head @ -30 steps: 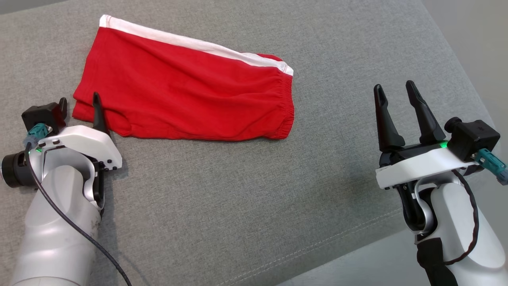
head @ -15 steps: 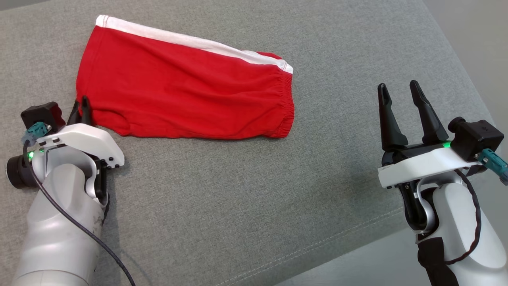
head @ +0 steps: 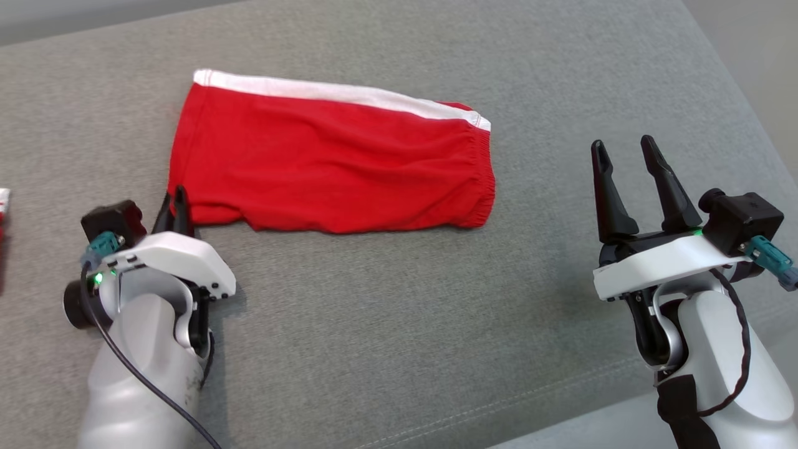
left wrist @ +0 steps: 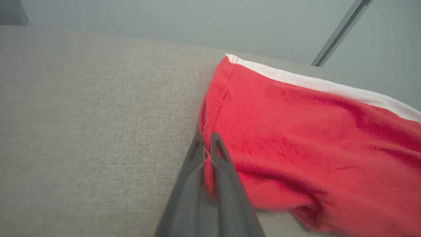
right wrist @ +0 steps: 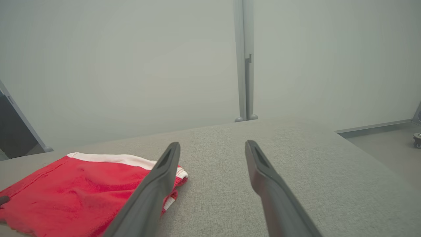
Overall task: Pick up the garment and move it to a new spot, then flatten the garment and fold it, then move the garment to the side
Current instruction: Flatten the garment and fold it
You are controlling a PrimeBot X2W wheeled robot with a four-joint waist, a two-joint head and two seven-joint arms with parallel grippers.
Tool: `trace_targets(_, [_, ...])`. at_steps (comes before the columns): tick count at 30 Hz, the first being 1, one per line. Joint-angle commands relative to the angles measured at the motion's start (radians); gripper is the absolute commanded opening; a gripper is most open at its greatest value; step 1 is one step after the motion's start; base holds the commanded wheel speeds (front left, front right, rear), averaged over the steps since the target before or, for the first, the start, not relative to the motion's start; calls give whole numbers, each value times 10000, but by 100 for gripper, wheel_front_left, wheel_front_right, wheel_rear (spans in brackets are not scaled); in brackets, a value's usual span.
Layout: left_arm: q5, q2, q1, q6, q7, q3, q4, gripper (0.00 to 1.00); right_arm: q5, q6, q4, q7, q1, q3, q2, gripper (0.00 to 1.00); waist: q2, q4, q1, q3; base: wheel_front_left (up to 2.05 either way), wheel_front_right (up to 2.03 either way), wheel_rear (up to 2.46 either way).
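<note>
The garment [head: 330,165] is a pair of red shorts with a white stripe along its far edge, folded and lying on the grey cushion [head: 386,312]. My left gripper [head: 176,201] is shut on the garment's near-left corner; in the left wrist view [left wrist: 206,144] red cloth sits pinched between the two fingers. The garment [left wrist: 296,131] spreads to the right of them. My right gripper [head: 623,156] hovers open to the right of the garment, apart from it. Through the right wrist view the garment [right wrist: 75,187] lies left of the spread fingers [right wrist: 164,177].
The cushion's front edge and seam run at the lower right [head: 561,374]. A small red and white object [head: 3,206] peeks in at the left edge. A grey wall and a vertical post [right wrist: 245,65] stand behind the cushion.
My left gripper closed on the garment's near-left corner. The garment sits further right and lower in the picture with a changed outline; the head camera also shifted.
</note>
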Motion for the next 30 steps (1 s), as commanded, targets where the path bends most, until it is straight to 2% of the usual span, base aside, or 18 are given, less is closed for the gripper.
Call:
trace_targets(1, [-31, 156, 262, -11, -49, 306, -317, 0, 12, 42, -133, -118, 61, 280, -89, 100, 0, 401, 0, -341, 0, 0, 0])
trace_targets(13, [-140, -168, 1662, 35, -49, 537, -858, 0, 111, 42, 515, -118, 320, 573, -320, 100, 0, 1651, 0, -1358, 0, 0, 0])
trace_targets(19, [-776, -185, 2312, 46, -49, -16, -986, 0, 178, 42, 782, -118, 404, 763, -414, 100, 0, 2042, 0, -1598, 0, 0, 0])
trace_targets(20, [-834, -186, 2366, 101, -49, -110, -1043, 25, 191, 42, 819, -118, 395, 792, -424, 100, 0, 2079, 0, -1599, 0, 0, 0])
trace_targets(21, [-868, -186, 2401, 165, -49, -198, -1127, 77, 199, 42, 850, -118, 384, 812, -438, 100, 0, 2120, 0, -1596, 0, 0, 0])
trace_targets(22, [-897, -186, 2433, 218, -49, -288, -1202, 100, 208, 42, 885, -118, 375, 830, -449, 100, 0, 2158, 0, -1597, 0, 0, 0])
trace_targets(25, [-793, -187, 2537, 397, -49, -536, -1592, 100, 269, 42, 1077, -118, 343, 968, -450, 100, 0, 2266, 0, -1621, 0, 0, 0])
trace_targets(30, [-16, -188, 3034, 531, -49, -709, -2794, 100, 440, 42, 1427, -118, 206, 1336, -354, 100, 0, 2551, 0, -1683, 0, 0, 0])
